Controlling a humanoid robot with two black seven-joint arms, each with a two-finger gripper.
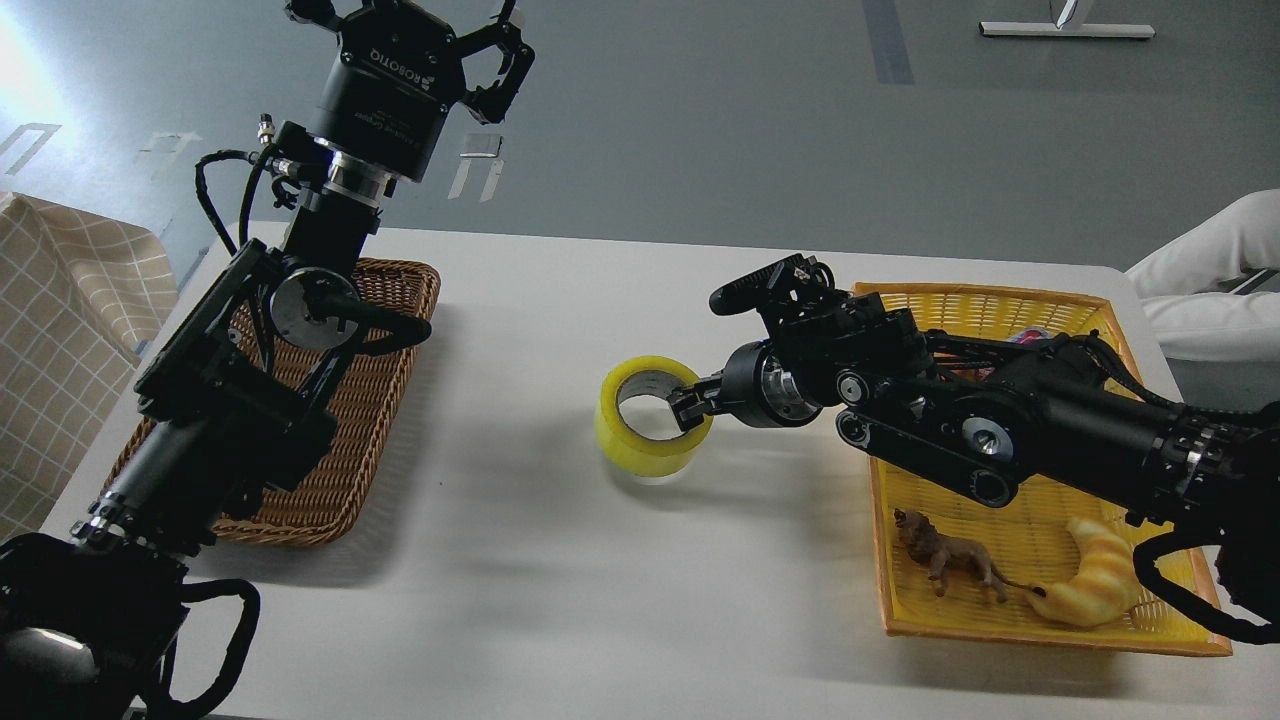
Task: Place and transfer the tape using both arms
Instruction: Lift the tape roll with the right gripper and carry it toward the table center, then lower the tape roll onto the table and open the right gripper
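Observation:
The yellow tape roll [640, 440] with its grey-white core sits near the middle of the white table [560, 580], its bottom at or just above the surface. My right gripper [690, 405] reaches in from the right and is shut on the roll's right wall, one finger inside the core. My left gripper [420, 25] is raised high at the upper left, above the wicker basket, with its fingers spread open and empty.
A brown wicker basket [400, 300] lies at the left under my left arm. A yellow plastic basket [1000, 620] at the right holds a toy lion [950, 562], a croissant toy [1095, 575] and other items hidden under my right arm. Checked cloth [60, 330] at far left.

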